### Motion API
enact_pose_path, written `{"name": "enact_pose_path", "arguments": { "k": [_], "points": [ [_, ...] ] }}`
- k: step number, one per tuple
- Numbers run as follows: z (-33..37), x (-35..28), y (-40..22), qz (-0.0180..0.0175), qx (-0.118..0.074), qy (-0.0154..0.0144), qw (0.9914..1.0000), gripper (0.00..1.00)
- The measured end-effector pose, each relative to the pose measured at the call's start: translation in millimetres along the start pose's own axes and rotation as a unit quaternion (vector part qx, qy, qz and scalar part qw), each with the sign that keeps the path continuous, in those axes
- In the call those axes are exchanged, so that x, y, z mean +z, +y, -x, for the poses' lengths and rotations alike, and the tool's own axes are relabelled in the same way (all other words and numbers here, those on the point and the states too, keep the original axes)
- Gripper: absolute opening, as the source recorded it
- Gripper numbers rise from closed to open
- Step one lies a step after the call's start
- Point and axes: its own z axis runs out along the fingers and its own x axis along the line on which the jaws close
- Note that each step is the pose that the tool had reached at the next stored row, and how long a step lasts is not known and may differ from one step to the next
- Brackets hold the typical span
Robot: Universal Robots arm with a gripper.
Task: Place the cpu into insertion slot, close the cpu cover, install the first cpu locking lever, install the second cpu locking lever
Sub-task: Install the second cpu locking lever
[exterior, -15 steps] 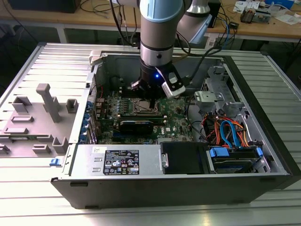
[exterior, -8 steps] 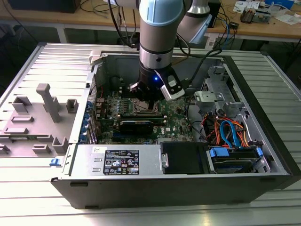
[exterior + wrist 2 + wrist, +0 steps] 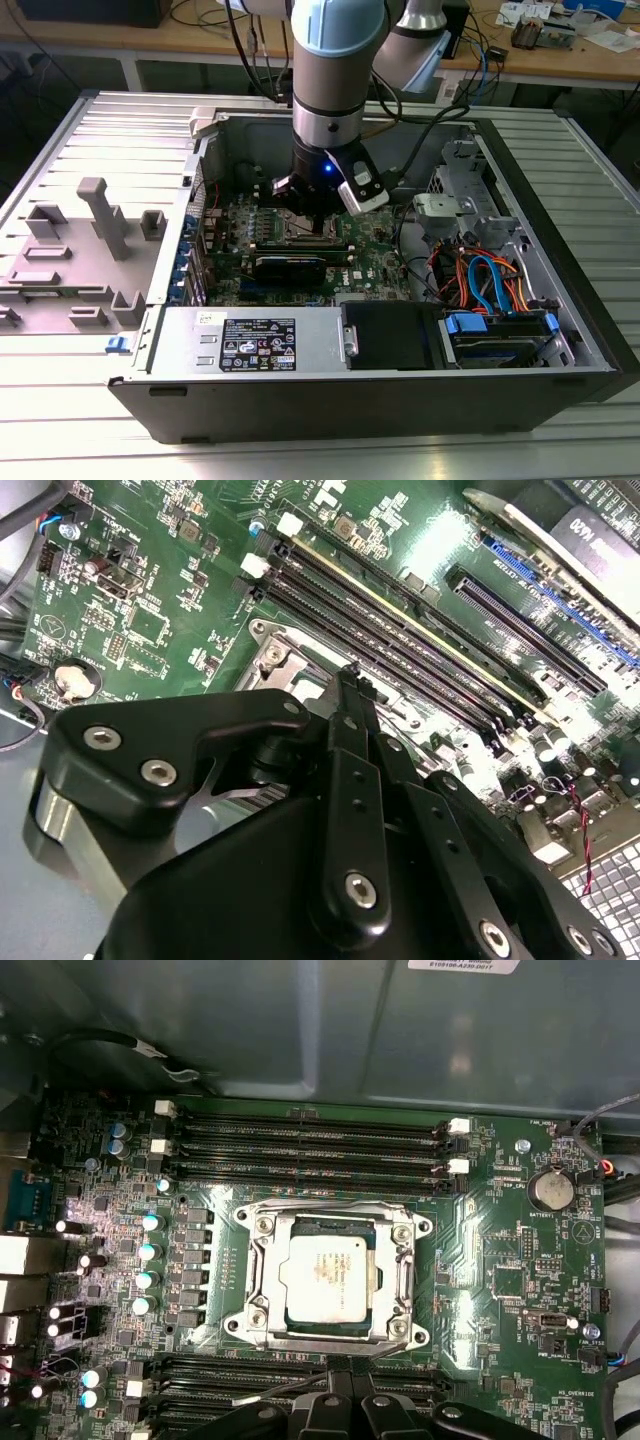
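Ribbed metal benchtop [image 3: 60, 400] carried the opened computer case [image 3: 560, 300], and inside it the gripper [image 3: 345, 1410] (fingers seemingly together, empty) hovered low — the cpu [image 3: 330, 1272] sat at twelve o'clock, seated in the insertion slot [image 3: 262, 1260], cpu cover [image 3: 405, 1260] down.

green motherboard [image 3: 500, 1250] – black memory slots [image 3: 300, 1145], coin battery [image 3: 548, 1188]

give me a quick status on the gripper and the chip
Gripper low over the green board, holding nothing seen. Chip seated in its socket, metal cover down around it. Nothing lying across the socket.
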Motion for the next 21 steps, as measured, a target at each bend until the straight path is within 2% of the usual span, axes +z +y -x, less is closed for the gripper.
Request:
{"name": "enact_pose_path", "arguments": {
  "k": [10, 12, 14, 17, 20, 21],
  "points": [
    [0.0, 0.0, 0.0, 0.0001, 0.0, 0.0, 1.0, 0.11],
    [0.0, 0.0, -0.2, 0.0007, 0.0, 0.0013, 1.0, 0.11],
    [0.0, -0.1, -0.9, 0.0015, 0.001, 0.0061, 0.99998, 0.11],
    [0.2, -0.4, -2.9, 0.0021, 0.002, 0.0173, 0.99985, 0.11],
    [0.5, -0.3, -7.6, 0.0042, 0.002, 0.0221, 0.99975, 0.11],
    [0.4, -0.2, -8.8, 0.0057, 0.002, 0.0226, 0.99973, 0.11]
  ]
}}
